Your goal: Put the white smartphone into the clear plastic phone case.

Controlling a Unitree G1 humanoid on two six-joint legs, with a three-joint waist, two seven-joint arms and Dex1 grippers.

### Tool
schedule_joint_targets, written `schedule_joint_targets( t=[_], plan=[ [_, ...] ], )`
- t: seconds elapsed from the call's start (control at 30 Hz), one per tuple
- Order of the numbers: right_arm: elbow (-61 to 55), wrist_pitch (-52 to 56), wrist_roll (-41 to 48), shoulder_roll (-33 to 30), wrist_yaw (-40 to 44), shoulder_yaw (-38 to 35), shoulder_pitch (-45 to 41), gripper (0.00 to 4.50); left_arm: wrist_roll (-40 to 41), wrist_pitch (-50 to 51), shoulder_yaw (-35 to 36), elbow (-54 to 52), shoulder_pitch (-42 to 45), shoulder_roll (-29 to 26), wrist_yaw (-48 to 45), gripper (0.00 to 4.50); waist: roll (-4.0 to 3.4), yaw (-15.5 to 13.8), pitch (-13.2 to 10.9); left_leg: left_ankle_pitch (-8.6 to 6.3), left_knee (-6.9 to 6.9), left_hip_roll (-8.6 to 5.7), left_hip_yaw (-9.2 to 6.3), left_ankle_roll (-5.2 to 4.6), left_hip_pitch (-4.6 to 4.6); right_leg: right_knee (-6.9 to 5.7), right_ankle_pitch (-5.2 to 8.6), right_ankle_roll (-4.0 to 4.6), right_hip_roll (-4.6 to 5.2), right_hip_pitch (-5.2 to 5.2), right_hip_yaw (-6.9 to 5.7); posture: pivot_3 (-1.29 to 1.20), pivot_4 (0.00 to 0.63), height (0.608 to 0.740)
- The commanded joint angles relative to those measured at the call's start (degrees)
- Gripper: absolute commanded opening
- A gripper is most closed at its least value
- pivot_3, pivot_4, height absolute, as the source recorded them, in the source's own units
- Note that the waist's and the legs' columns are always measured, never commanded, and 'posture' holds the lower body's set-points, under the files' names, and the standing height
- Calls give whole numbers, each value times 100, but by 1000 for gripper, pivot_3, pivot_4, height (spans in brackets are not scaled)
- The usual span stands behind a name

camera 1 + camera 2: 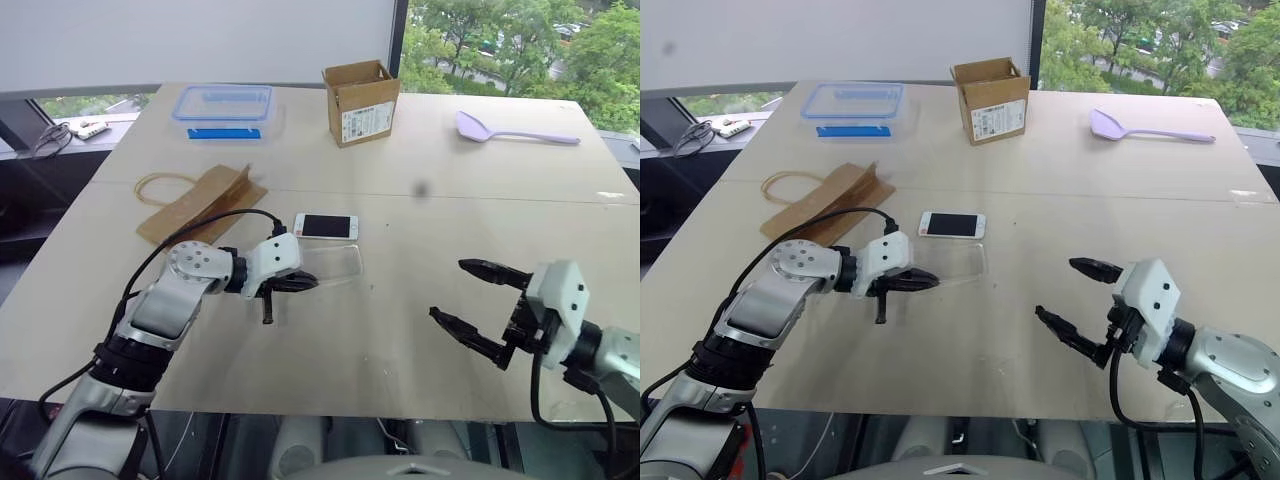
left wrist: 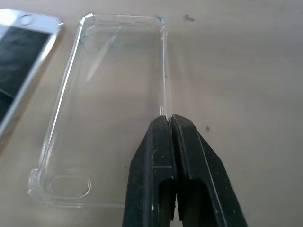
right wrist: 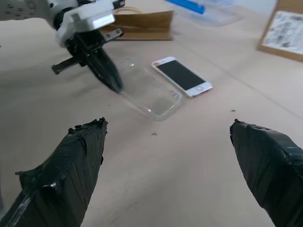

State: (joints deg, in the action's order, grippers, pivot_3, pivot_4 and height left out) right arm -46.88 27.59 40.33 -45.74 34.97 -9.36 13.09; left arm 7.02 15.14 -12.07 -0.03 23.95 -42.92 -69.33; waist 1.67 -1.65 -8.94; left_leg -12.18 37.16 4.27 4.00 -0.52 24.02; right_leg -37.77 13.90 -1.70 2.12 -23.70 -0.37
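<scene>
Nearest, low in the right of the head view, the right end effector (image 1: 470, 292) hangs above the pale wooden worktop (image 1: 400, 340) with its two black fingers spread wide and nothing between them, aimed toward the middle of the frame. Low on the left, the left end effector (image 1: 297, 283) has its fingers pressed together on the long near edge of the clear plastic phone case (image 1: 333, 264); in the left wrist view the thin wall of the shell runs right into the closed tips, so I judge it a pinch on the rim. The case lies open side up on the worktop, just left of centre in the head view.

Just beyond it, close alongside its far edge and perhaps touching it, lies the white smartphone (image 1: 325, 226), flat with its black screen up.

The step in hand looks like securing the case. The phone is not yet lifted, so the fitting itself is all to come. The next move probably calls for the open right end effector to reach across, take the phone by its long sides and bring it over the shell while the left one steadies it.

Further back on the left sits a flattened brown paper bag with a cord handle (image 1: 200, 205), close to the left arm but not in the way. At the far edge stand a clear plastic box with a blue lid (image 1: 222, 112), an open brown cardboard box (image 1: 362, 102) and, upper right, a lilac plastic spatula (image 1: 510, 130), all well apart from the work. Nothing blocks the right arm's reach to the phone.
</scene>
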Motion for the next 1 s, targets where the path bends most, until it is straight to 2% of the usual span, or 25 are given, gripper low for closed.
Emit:
schedule_joint_targets(
  t=[0.03, 0.27, 0.43, 0.53, 0.57, 0.63, 0.67, 0.73, 0.8, 0.83, 0.87, 0.9, 1.0],
  plan=[
    [69, -144, -185, 18, 227, 106, -93, 4500, 154, -978, -14, 540, 308, 27, -587, 43, 1, 13, 0, 0, 0, 0, -1, 0, 4, 0, -1, 0, -2, -2, -1, 0, 150, 740],
    [118, 10, -165, -15, 382, 11, -42, 4500, 170, -1666, -234, 1544, 836, 240, -1499, 43, 1, 76, 0, 0, 0, 3, -1, -1, 4, -1, -6, 6, -8, -1, -1, 0, 150, 740],
    [-29, 262, -129, 27, 164, 9, -117, 4500, -3, -1951, -459, 2106, 1188, 682, -1552, 43, 1, 73, 0, 0, 6, 2, -1, -1, 5, -4, -3, 1, -8, 0, -1, 0, 150, 740],
    [-83, 340, -191, 8, 91, -47, -56, 4500, -95, -1709, -543, 2196, 1250, 874, -1449, 43, 2, 85, 0, 0, 8, 2, -1, -1, 7, -5, -3, 1, -9, -1, 0, 0, 150, 740],
    [-99, 297, -262, -6, 104, -72, -22, 4500, -75, -1567, -542, 2118, 1217, 899, -1412, 568, 1, 92, 0, -1, 8, 3, -1, -1, 7, -5, -4, 1, -9, -1, 0, 0, 150, 740],
    [-136, 271, -367, -46, 96, -112, -15, 4500, 24, -1295, -486, 1842, 1088, 899, -1324, 1316, 1, 101, 0, -1, 7, 4, -2, -1, 6, -7, -4, -1, -13, -2, 2, 0, 150, 740],
    [-126, 381, -306, -56, 40, -120, -124, 4500, 96, -1148, -445, 1599, 945, 837, -1307, 1924, 1, 104, 0, -1, 7, 6, -3, -1, 6, -7, -6, -5, -15, -2, 1, 0, 150, 740],
    [-26, 387, -291, -57, 50, -217, -246, 4500, 203, -806, -413, 1022, 633, 764, -1185, 2683, 0, 139, 1, -1, 6, 8, -2, -1, 2, -9, -4, -5, -15, -2, 3, 0, 150, 740],
    [141, 485, -391, -128, 67, -97, -579, 4500, 303, -497, -342, 472, 295, 641, -1084, 3550, 0, 165, 1, -1, 5, 8, 2, -1, 0, -9, -4, -4, -14, -1, 7, 0, 150, 740],
    [259, 478, -532, -167, 82, -6, -770, 4500, 341, -349, -305, 161, 108, 591, -983, 4124, 0, 181, 1, -1, 5, 9, 3, -1, -2, -9, -3, -3, -14, -1, 8, 0, 150, 740],
    [415, 502, -527, -209, 201, 57, -948, 4500, 373, -211, -256, -146, -65, 588, -823, 4472, 0, 182, 1, -1, 5, 9, 3, -1, -2, -10, -3, -2, -13, -1, 7, 0, 150, 740],
    [655, 704, -262, -234, 445, 190, -1281, 4500, 507, 28, -138, -434, -220, 568, -689, 4472, 1, 185, 1, 0, 6, 8, 2, -1, -3, -10, -3, -3, -12, 0, 6, 0, 150, 740],
    [1462, 771, -529, -239, 791, 720, -2274, 4500, 811, 567, 215, -1227, -616, 539, -242, 4472, 0, 221, -3, 0, 7, 9, 3, -2, -7, -11, -3, -3, -12, 0, 8, 0, 150, 740]
  ],
)
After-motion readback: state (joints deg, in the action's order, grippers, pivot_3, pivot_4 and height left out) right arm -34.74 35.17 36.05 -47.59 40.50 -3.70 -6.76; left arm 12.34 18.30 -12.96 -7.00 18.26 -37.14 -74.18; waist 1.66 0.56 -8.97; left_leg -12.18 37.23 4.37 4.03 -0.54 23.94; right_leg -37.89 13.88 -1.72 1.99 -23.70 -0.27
